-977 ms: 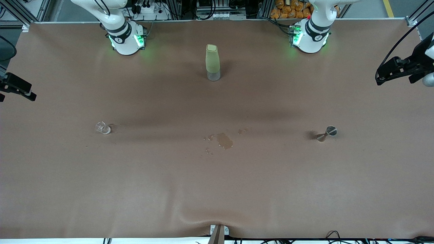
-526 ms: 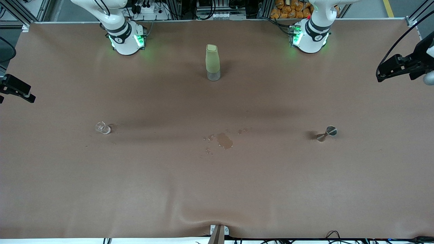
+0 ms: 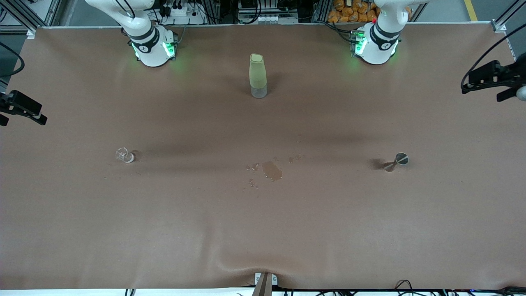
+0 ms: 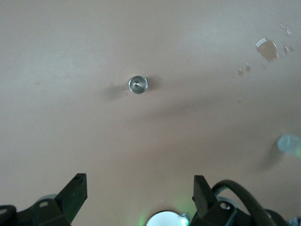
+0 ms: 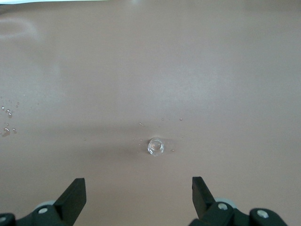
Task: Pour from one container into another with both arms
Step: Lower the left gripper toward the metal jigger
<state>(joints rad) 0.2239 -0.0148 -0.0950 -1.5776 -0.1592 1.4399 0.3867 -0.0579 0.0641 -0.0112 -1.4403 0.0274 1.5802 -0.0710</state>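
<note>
A small clear glass [image 3: 125,155] stands toward the right arm's end of the table, and a metal jigger [image 3: 396,161] stands toward the left arm's end. My right gripper [image 3: 24,109] hangs open and empty over the table's edge at its own end; its wrist view has the glass [image 5: 155,146] well ahead of the right gripper [image 5: 139,190]. My left gripper [image 3: 491,79] hangs open and empty over the edge at the left arm's end. In its wrist view the jigger [image 4: 138,84] sits apart from the left gripper [image 4: 140,188].
A tall pale green bottle [image 3: 257,75] with a clear base stands between the two arm bases. A wet spill [image 3: 271,170] with small drops lies mid-table between glass and jigger. The brown cover bulges slightly at the table's near edge [image 3: 263,267].
The left gripper has drifted outward toward its end of the table and a little toward the bases. The right gripper has barely shifted. Glass, jigger and bottle have not moved.
</note>
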